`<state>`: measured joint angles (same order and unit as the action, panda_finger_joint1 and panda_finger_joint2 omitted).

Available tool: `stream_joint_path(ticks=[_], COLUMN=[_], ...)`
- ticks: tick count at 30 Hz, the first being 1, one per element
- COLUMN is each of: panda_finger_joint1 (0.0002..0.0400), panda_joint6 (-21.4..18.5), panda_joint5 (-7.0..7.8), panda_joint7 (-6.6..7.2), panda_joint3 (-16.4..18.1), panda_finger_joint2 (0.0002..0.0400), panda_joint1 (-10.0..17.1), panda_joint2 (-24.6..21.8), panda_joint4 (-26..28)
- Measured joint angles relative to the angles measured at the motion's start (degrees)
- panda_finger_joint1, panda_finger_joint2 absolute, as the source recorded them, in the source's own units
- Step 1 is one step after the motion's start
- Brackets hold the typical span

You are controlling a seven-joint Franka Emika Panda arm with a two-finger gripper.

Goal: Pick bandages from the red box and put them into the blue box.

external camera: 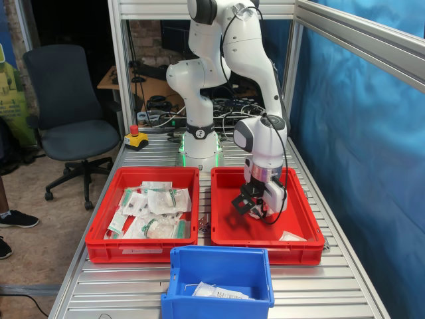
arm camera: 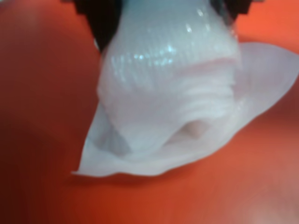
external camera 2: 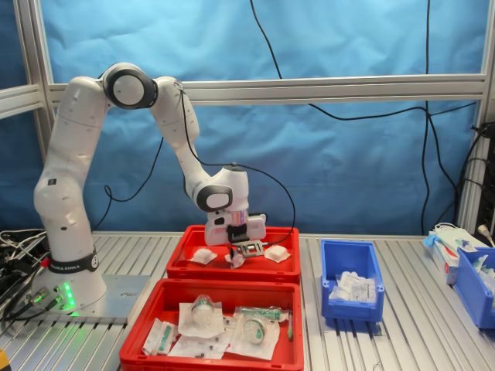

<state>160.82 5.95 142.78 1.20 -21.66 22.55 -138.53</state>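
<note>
We see the gripper [external camera: 254,207] lowered inside the red box [external camera: 222,229], which in the first exterior view sits to the right of a second red tray [external camera: 99,232] with a pale front label. In the wrist view the dark fingers [arm camera: 100,23] press on either side of a puffy white bandage [arm camera: 163,88] in its clear wrapper, whose loose edge flares out over the red floor; whether that edge touches the floor we cannot tell. So the jaws are closed on this pad, parted only by its thickness. In the second exterior view the same pad [external camera 2: 235,259] hangs beneath the gripper [external camera 2: 246,249], with two more bandages in the box, one [external camera 2: 203,256] on the second exterior view's left of it and one [external camera 2: 277,253] on the right. The blue box [external camera: 174,292] stands in front of the two red trays in the first exterior view, and white packets [external camera: 219,291] lie on its floor. The labelled tray holds a heap of packets with green print [external camera: 159,203].
</note>
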Motion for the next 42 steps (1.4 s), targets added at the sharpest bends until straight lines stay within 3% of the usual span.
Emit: stream_joint_path(ticks=[14,25,31,42], panda_finger_joint1=[0.0082,0.0082,0.0082,0.0082], panda_joint6=[-2.16,-14.35,-25.23,-31.91], panda_joint5=[0.00,0.00,0.00,-1.53], panda_joint7=[0.00,0.00,0.00,0.00], panda_joint3=[-7.25,-12.64,-14.94,-18.39], panda_finger_joint2=[0.0082,0.0082,0.0082,0.0082], panda_joint1=[0.01,0.02,0.02,0.03], panda_joint2=[-2.94,-7.44,-10.03,-11.11], panda_joint4=[-0.30,3.62,10.79,22.29])
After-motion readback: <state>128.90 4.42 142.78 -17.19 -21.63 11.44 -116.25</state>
